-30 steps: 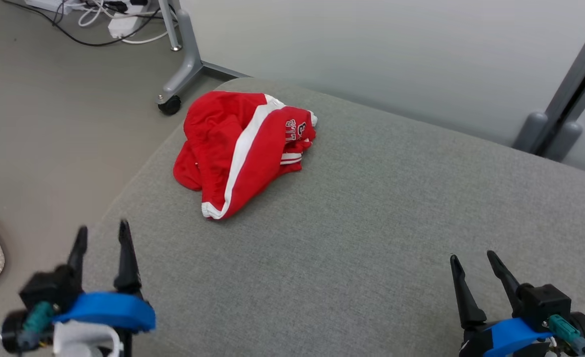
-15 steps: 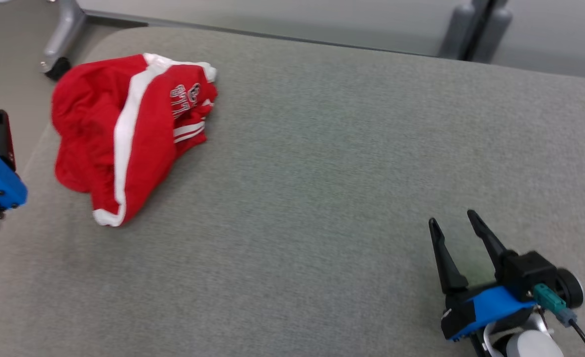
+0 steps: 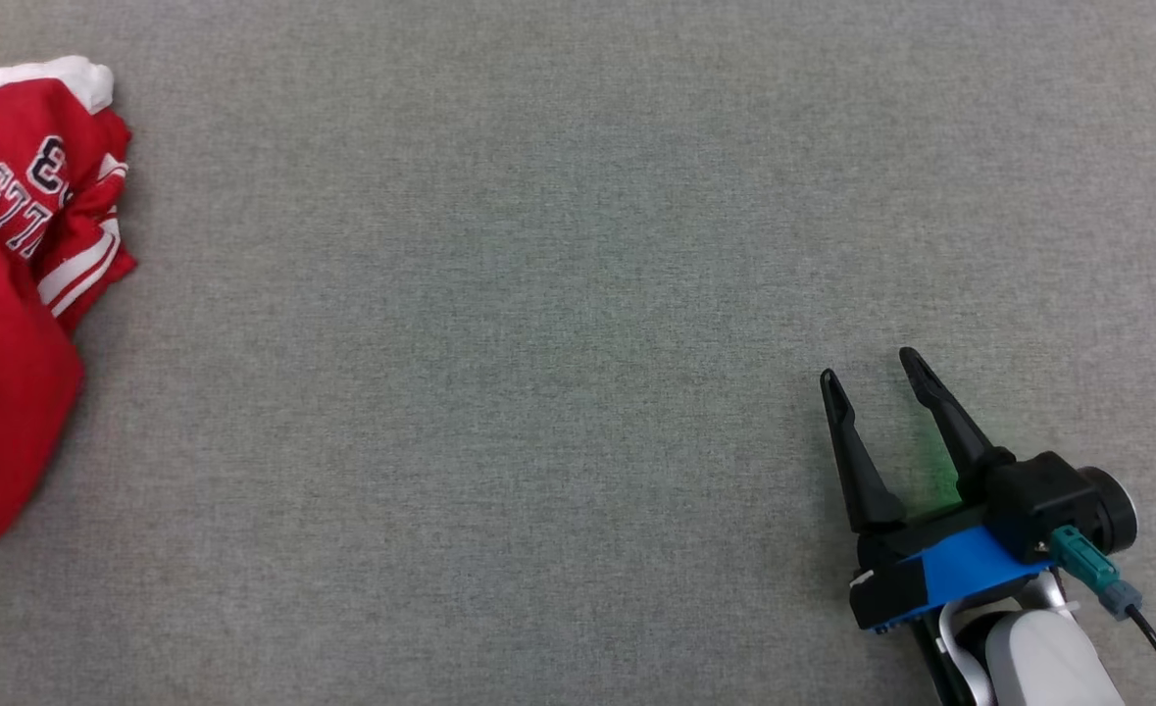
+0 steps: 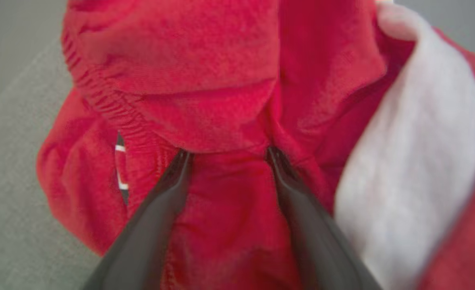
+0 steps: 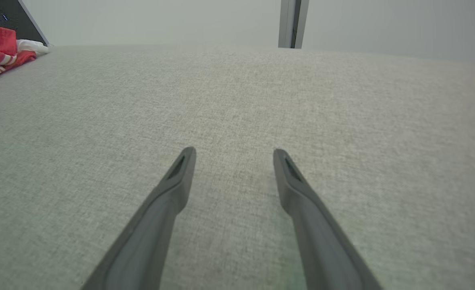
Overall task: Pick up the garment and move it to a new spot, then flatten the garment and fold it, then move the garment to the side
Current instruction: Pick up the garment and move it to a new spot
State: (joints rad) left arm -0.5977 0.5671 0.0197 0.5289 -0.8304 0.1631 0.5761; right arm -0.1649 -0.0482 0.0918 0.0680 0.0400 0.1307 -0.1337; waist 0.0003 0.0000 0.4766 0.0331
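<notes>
Head view looks down on a grey fabric surface point(image 3: 558, 245), and the garment point(image 3: 9, 324) lies crumpled at the far left edge of this view, partly cut off by the frame. It is red with white trim, and white printed characters point(image 3: 19, 201) can be seen on one fold, though I cannot read them with certainty. The right gripper point(image 3: 866, 364) is at the lower right, well apart from the garment. Its two dark fingers are spread and nothing is between them. They point up the view and lean a little to the left. In the right wrist view the same fingers stand apart over bare grey fabric, the garment is small in the upper left corner, and a grey post point(image 5: 293, 24) stands behind the far edge of the surface. In the left wrist view the left gripper point(image 4: 228, 150) is very close to the garment, which takes nearly the whole picture. Its fingers are apart, not pressed together. Both tips reach the lower edge of a thick red fold, and red cloth lies in the space between them, but it is not clamped. A gathered elastic band point(image 4: 96, 92) runs along the left side of this fold, and a broad white stripe point(image 4: 414, 161) is on the right, just beside the right-hand finger.
</notes>
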